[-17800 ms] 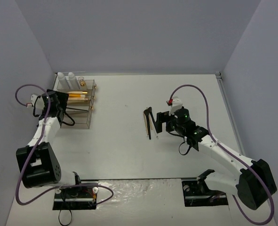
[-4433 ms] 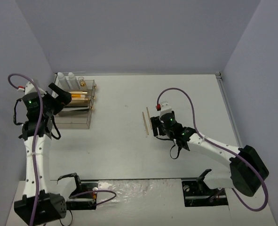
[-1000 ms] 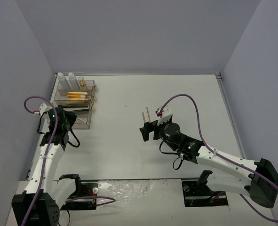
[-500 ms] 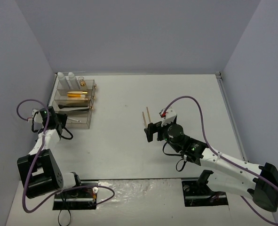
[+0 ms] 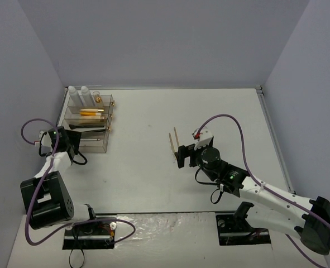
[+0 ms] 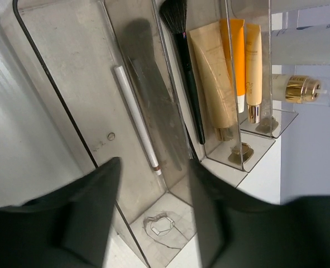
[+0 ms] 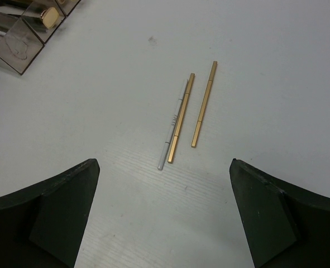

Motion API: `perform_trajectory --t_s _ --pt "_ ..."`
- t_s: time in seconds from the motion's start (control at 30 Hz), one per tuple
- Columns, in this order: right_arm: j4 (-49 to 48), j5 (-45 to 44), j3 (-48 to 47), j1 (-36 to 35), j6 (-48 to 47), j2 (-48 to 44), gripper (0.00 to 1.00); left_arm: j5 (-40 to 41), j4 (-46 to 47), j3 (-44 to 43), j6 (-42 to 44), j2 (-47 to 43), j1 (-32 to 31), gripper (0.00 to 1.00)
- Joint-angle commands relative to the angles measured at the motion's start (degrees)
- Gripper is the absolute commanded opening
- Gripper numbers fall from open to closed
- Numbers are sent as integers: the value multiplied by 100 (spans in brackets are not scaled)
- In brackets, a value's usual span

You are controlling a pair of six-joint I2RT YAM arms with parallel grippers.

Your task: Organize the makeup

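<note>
Top view. You have the clear tiered acrylic drawer box (image 5: 105, 146) at ten o'clock on the white table (image 5: 220, 111). Two white-grey bottles (image 5: 79, 94) and a gold-capped glass vial (image 5: 98, 98) stand at its twelve o'clock end. An orange tube (image 5: 91, 113) lies one tier nearer, a slim black brush (image 5: 89, 128) on the next. Your left gripper (image 5: 71, 142) sits at the box's eight o'clock corner, jaws unreadable. Thin gold and silver pencils (image 5: 172, 139) lie near centre. Your right gripper (image 5: 183, 156) hovers spread wide at their five o'clock.
</note>
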State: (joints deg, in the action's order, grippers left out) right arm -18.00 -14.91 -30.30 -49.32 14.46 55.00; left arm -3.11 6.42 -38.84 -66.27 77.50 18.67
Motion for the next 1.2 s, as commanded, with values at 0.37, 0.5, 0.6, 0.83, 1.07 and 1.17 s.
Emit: perform_trajectory --t_s 0.37,0.5,0.6,0.83,1.07,1.17 --pt "227 243 -905 975 54 1832 79 -1641 -2470 -1842 3165 -1809 43 97" --pt "132 295 -1238 1021 57 2650 66 -1785 -2965 -1779 4137 -2725 -471 97" --pt "-37 312 -1411 1073 90 3163 63 -1567 -3099 -1622 4496 -3147 -1124 97" --pt "-409 410 -1696 1214 235 4181 55 -1125 -3418 -1337 5237 -4124 -2258 97" --pt "-476 320 -1946 1239 310 4750 45 -1090 -3358 -1113 5449 -4381 -2678 97" --pt "-460 232 -1938 1285 367 4859 28 -1143 -3342 -1118 5396 -4299 -2714 97"
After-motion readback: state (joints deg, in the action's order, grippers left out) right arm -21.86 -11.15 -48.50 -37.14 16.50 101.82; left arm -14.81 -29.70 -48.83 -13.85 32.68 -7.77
